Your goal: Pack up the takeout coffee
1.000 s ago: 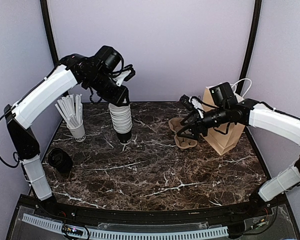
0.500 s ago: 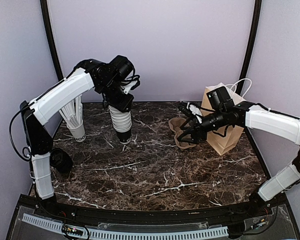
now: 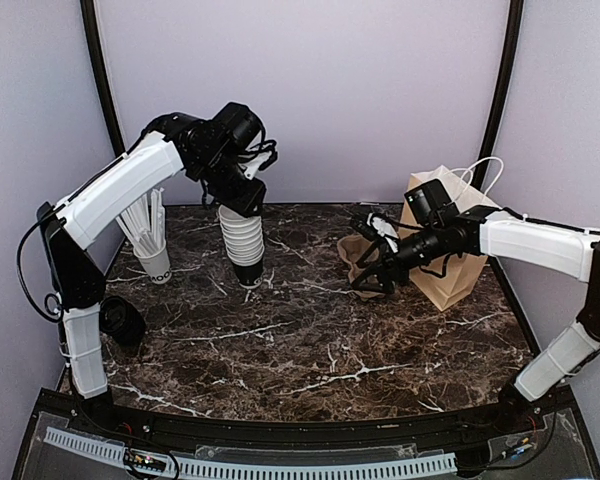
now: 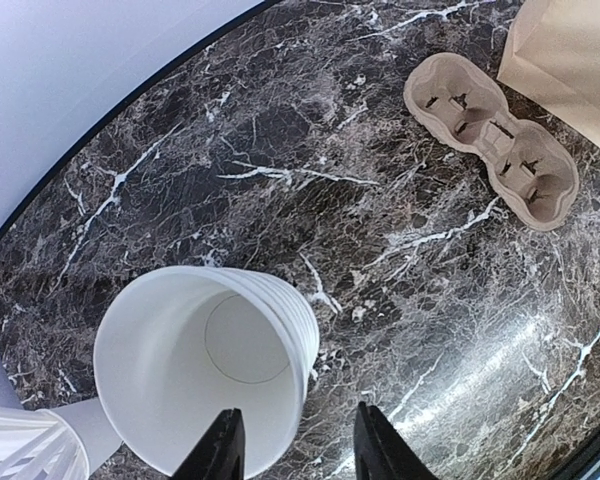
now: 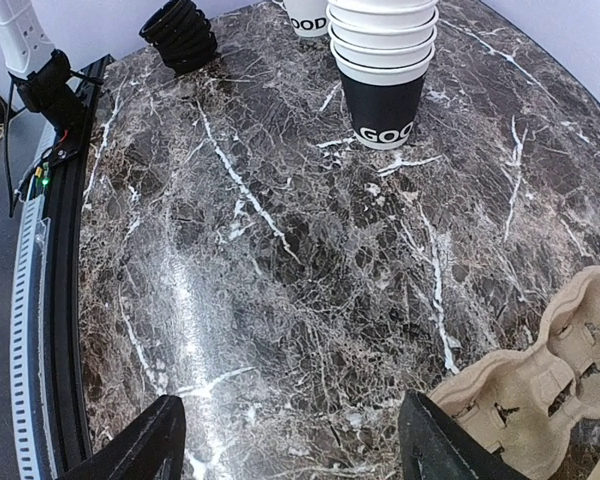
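As the left pincer point(image 4: 298, 445) gapes over the cup stack point(image 3: 244, 240), the open right pincer point(image 5: 290, 440) edged lower.

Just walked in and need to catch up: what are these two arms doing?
The left gripper is open over the stack of lidless white paper cups, its fingers either side of the top cup's rim. The right gripper is open too, beside the cardboard cup carrier that lies next to the brown paper bag. Neither holds anything, and no lidded coffee is in view.
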`<state>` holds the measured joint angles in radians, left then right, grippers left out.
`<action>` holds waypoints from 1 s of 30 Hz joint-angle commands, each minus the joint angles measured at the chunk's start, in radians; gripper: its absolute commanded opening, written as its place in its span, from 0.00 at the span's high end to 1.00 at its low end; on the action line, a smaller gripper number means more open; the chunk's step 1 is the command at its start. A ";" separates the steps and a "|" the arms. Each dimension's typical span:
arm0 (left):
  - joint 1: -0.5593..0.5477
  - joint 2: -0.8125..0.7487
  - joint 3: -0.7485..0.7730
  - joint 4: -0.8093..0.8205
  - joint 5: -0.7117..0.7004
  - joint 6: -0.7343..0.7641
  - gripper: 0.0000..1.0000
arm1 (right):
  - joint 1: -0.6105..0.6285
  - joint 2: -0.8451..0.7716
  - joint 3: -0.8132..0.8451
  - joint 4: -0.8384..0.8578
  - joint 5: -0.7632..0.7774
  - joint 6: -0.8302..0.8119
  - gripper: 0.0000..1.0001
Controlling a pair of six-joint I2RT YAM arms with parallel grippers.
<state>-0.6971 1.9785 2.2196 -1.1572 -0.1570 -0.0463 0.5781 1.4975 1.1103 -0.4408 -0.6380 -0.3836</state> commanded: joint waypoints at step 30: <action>0.069 0.038 0.002 0.027 0.114 0.011 0.64 | 0.004 0.054 0.048 0.007 -0.029 -0.008 0.28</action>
<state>-0.6365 2.0205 2.2238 -1.1366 -0.0513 -0.0452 0.5781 1.5635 1.1416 -0.4435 -0.6582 -0.3847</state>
